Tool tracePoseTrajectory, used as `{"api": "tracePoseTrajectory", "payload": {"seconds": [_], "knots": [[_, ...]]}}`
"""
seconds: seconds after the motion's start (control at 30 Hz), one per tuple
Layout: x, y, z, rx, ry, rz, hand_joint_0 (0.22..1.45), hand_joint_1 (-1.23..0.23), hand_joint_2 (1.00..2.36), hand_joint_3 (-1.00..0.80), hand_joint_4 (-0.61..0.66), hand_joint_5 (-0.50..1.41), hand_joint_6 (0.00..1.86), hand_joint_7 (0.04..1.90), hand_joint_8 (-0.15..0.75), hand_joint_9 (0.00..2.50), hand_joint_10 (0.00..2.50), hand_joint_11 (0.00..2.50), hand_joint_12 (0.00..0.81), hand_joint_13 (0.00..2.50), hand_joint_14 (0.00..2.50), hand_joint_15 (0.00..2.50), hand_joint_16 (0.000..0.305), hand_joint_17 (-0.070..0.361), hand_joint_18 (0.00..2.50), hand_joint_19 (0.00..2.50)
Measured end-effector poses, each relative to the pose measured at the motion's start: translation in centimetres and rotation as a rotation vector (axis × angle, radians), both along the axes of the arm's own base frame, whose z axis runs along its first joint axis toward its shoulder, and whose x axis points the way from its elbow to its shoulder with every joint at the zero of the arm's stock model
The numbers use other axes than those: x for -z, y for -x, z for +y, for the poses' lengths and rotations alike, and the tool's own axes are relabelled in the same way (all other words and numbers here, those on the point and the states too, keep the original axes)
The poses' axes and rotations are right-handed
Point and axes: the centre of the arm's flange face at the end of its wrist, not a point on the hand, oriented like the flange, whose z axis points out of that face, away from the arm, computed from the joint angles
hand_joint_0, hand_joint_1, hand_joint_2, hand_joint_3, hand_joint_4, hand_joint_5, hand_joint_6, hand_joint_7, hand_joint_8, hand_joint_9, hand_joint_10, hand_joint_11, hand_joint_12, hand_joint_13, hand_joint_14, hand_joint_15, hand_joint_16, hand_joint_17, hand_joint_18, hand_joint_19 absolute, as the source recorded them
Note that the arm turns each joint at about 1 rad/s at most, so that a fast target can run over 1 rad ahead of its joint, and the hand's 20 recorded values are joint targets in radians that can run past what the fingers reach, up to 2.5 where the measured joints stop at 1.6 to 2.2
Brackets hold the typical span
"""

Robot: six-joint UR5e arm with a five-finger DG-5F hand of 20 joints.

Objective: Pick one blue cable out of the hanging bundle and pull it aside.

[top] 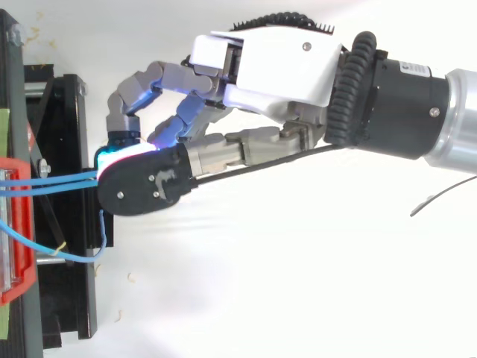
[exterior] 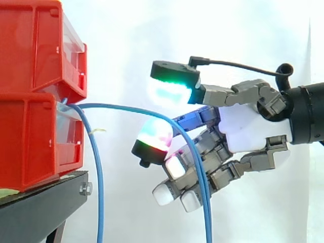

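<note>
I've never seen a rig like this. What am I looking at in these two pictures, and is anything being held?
This is a robot arm ending in a mechanical hand. One picture is taken from the side, level with the work; the other looks down from above. On the left, red bins sit stacked on a black stand, before a white curtain. Two blue cables arc from the bins over to the hand and drop past it; a third cable hangs beside the stand. Whether the hand actually grips a blue cable cannot be told here.
</note>
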Motion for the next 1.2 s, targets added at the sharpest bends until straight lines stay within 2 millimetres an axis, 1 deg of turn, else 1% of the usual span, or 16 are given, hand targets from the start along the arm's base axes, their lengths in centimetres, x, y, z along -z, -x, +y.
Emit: {"api": "tracePoseTrajectory", "payload": {"seconds": [0.13, 0.2, 0.23, 0.27, 0.37, 0.47, 0.63, 0.73, 0.8, 0.93, 0.97, 1.07, 1.13, 1.2], "knots": [[0.00, 0.01, 0.01, -0.001, 0.000, 0.001, 0.56, -0.44, 1.02, -0.22, 0.19, -0.17, 0.89, 1.12, 0.347, 0.97, 0.02, 0.54, 0.357, 0.72, 0.01, 0.42, 0.052, 0.118, 0.69, 0.52], [-0.01, 0.01, 0.00, -0.001, 0.000, 0.001, 0.55, -0.47, 1.02, -0.20, 0.20, -0.18, 0.89, 1.11, 0.349, 0.95, 0.01, 0.56, 0.358, 0.72, 0.01, 0.42, 0.053, 0.119, 0.70, 0.51], [-0.02, 0.01, 0.00, -0.001, 0.000, 0.001, 0.55, -0.51, 1.02, -0.21, 0.21, -0.19, 0.90, 1.10, 0.347, 0.93, 0.01, 0.55, 0.358, 0.72, 0.01, 0.42, 0.053, 0.119, 0.70, 0.52], [-0.08, 0.01, -0.02, 0.000, 0.000, 0.000, 0.55, -0.52, 1.02, -0.22, 0.21, -0.19, 0.90, 1.10, 0.348, 0.93, 0.01, 0.56, 0.358, 0.72, 0.02, 0.42, 0.053, 0.119, 0.70, 0.51], [-0.19, 0.02, -0.04, 0.001, 0.000, -0.002, 0.55, -0.54, 1.01, -0.33, 0.22, -0.19, 0.90, 1.08, 0.350, 0.93, 0.01, 0.56, 0.358, 0.72, 0.01, 0.42, 0.053, 0.120, 0.70, 0.50], [-0.25, 0.03, -0.05, 0.001, 0.000, -0.002, 0.52, -0.48, 1.00, -0.47, 0.22, -0.19, 0.90, 1.06, 0.356, 0.95, 0.02, 0.56, 0.366, 0.74, 0.01, 0.42, 0.055, 0.123, 0.72, 0.50], [-0.27, 0.03, 0.11, 0.000, 0.000, -0.002, 0.51, -0.41, 1.00, -0.50, 0.22, -0.19, 0.90, 1.07, 0.364, 0.96, 0.02, 0.56, 0.373, 0.75, 0.02, 0.42, 0.056, 0.126, 0.73, 0.50], [-0.28, 0.02, 0.31, -0.002, 0.000, -0.001, 0.50, -0.42, 1.00, -0.50, 0.22, -0.19, 0.90, 1.07, 0.367, 0.96, 0.01, 0.56, 0.376, 0.75, 0.01, 0.42, 0.057, 0.128, 0.73, 0.50], [-0.28, 0.02, 0.44, -0.003, 0.000, -0.001, 0.52, -0.50, 1.00, -0.44, 0.22, -0.19, 0.90, 1.09, 0.362, 0.96, 0.01, 0.56, 0.368, 0.74, 0.01, 0.42, 0.055, 0.124, 0.72, 0.49], [-0.27, 0.01, 0.60, -0.005, 0.001, 0.000, 0.56, -0.59, 1.01, -0.31, 0.21, -0.18, 0.90, 1.11, 0.347, 0.96, 0.02, 0.57, 0.359, 0.74, 0.02, 0.43, 0.053, 0.119, 0.71, 0.50], [-0.27, 0.01, 0.60, -0.005, 0.001, 0.000, 0.57, -0.62, 1.02, -0.26, 0.20, -0.18, 0.90, 1.12, 0.344, 0.96, 0.01, 0.58, 0.357, 0.74, 0.01, 0.42, 0.053, 0.118, 0.71, 0.50], [-0.27, 0.01, 0.63, -0.006, 0.000, 0.000, 0.57, -0.66, 1.02, -0.16, 0.20, -0.18, 0.91, 1.15, 0.347, 0.96, 0.01, 0.58, 0.354, 0.74, 0.01, 0.42, 0.052, 0.118, 0.71, 0.50], [-0.27, 0.01, 0.64, -0.006, 0.000, 0.000, 0.57, -0.68, 1.02, -0.10, 0.16, -0.18, 0.92, 1.17, 0.346, 0.96, 0.02, 0.59, 0.352, 0.74, 0.02, 0.41, 0.052, 0.117, 0.72, 0.49], [-0.27, 0.01, 0.65, -0.007, 0.000, 0.000, 0.59, -0.69, 1.02, -0.09, 0.12, -0.19, 0.92, 1.18, 0.340, 0.94, 0.02, 0.59, 0.350, 0.73, 0.02, 0.41, 0.052, 0.117, 0.72, 0.48]]}}
